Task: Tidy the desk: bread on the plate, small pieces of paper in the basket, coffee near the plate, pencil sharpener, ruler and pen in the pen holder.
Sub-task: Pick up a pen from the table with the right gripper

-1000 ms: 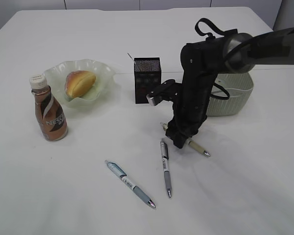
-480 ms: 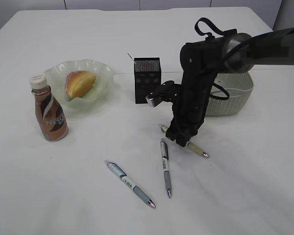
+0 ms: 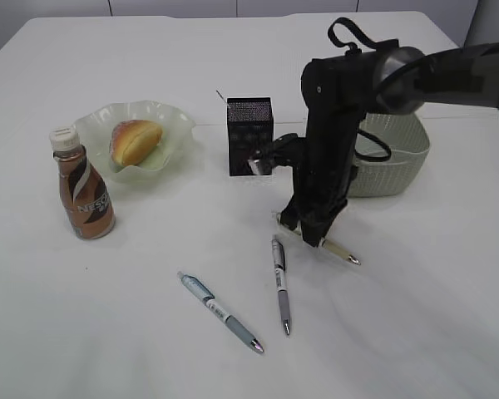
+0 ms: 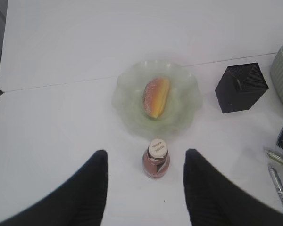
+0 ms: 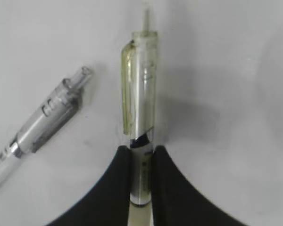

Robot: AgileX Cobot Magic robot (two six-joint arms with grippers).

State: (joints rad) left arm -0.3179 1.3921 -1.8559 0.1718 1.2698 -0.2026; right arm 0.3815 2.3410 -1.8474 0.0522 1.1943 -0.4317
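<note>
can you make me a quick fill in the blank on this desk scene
1. The bread lies on the green ____.
2. The right gripper has its jaws shut on a ____.
3. Counting the gripped one, the exterior view shows ____ pens outside the black holder.
4. The bottle stands ____.

Missing words: plate; pen; three; upright

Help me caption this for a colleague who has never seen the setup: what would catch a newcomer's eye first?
The black right arm dominates the middle of the exterior view, its right gripper closed on a pale pen just in front of the black pen holder; the wrist view shows the jaws pinching the barrel. Two more pens lie loose on the white table nearer the camera. At left, bread sits on a green plate beside a coffee bottle.
</note>
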